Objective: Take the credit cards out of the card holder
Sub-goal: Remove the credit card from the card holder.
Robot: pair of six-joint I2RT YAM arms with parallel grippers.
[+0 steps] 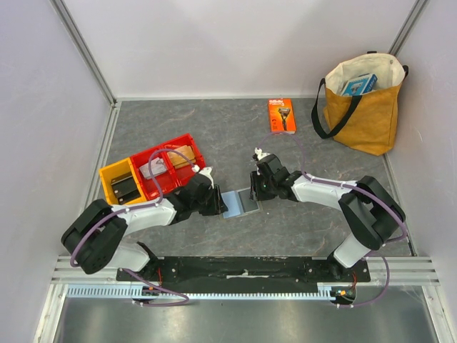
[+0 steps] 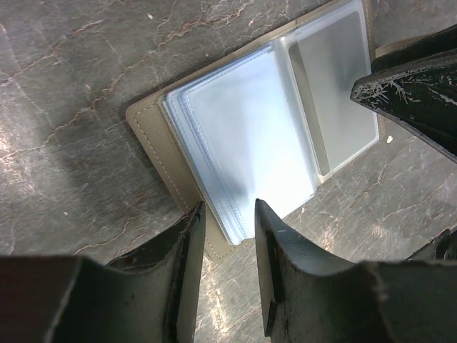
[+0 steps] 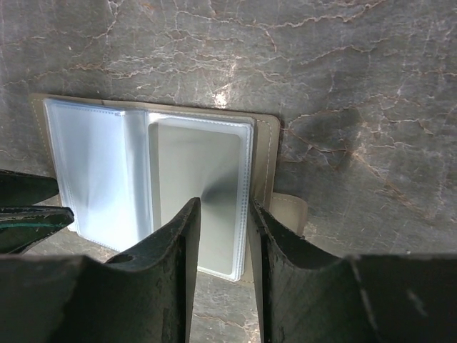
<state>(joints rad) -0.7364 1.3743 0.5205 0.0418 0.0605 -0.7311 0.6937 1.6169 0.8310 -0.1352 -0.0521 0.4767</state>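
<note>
The left hand (image 2: 230,207) is about a third open. Its fingers stand apart over the edge of the card holder (image 1: 235,204), with the clear sleeves (image 2: 243,136) showing in the gap. The right hand (image 3: 222,206) is also about a third open, and its tips are down on the holder's other page. Neither is visibly clamped on anything. The card holder lies spread open on the counter (image 1: 214,128), near the middle, between the two hands. Whether cards sit in the sleeves cannot be told. The print on the orange razor package (image 1: 281,114), far back on the counter, is too small to read.
</note>
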